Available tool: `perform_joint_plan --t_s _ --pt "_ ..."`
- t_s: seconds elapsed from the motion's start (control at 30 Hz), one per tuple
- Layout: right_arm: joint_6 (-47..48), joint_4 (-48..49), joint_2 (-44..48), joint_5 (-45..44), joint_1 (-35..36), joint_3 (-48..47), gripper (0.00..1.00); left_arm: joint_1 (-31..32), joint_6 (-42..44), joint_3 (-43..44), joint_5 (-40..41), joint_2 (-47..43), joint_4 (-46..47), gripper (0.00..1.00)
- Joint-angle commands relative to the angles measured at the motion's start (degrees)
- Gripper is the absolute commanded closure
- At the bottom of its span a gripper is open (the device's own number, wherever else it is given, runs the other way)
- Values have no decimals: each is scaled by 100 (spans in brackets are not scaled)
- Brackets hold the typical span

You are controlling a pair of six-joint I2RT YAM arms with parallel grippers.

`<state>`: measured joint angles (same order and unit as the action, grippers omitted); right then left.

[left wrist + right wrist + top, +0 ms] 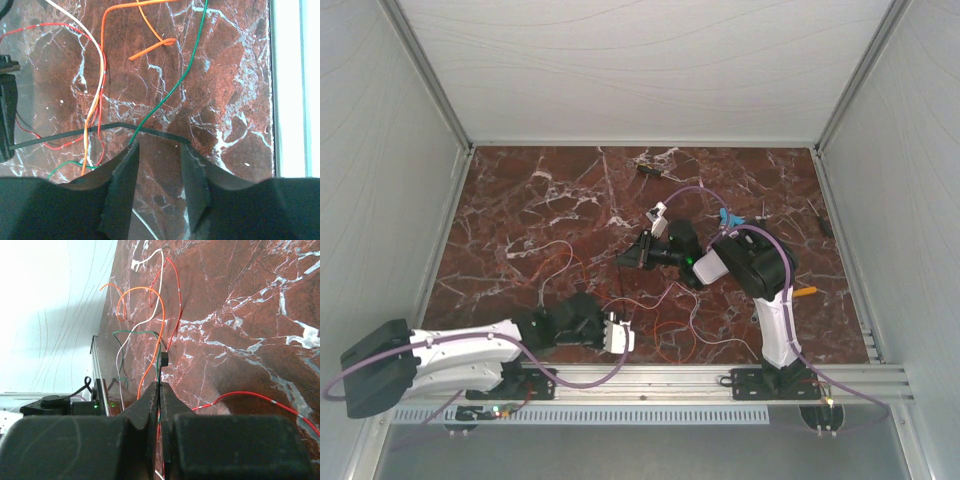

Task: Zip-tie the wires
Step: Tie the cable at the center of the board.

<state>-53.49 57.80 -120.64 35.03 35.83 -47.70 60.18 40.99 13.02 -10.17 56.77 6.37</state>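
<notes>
The wires point(103, 62) sprawl loose across the near middle of the marble bench point(520, 200). The left pincer point(159, 147) is partly open, holding nothing. The right pincer point(160, 390) is clamped on a black tie point(65, 135), apparently not yet looped around them, so bundling looks barely begun.

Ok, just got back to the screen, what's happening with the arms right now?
The right pincer is shut on a thin black zip tie, whose small head sticks out beyond its fingertips. The left pincer is open, low over the marble table, with the strip lying across just at its fingertips, not gripped. The wires, orange, red, white and green, lie loose on the table; a green one crosses the strip. Nothing is bundled or tied yet.
</notes>
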Motion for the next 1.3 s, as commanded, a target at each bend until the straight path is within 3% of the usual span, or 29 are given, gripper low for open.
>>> perform_joint_plan --t_s 0.0,0.1,0.43,0.9,1.13,1.27 --pt "-68 299 -70 75 -29 23 100 64 -281 345 63 104 367 65" --pt "-97 295 -97 100 -31 -1 100 85 -357 376 36 87 271 71" --pt "-143 259 -115 127 -28 -39 100 194 -607 274 123 -62 214 70" --pt "-229 240 -127 171 -31 -81 100 223 -896 318 247 390 638 50" --pt "-257 245 -149 196 -32 -91 100 255 -850 485 281 805 665 68" --pt "-274 236 -156 216 -30 -102 100 255 -843 493 384 913 762 71"
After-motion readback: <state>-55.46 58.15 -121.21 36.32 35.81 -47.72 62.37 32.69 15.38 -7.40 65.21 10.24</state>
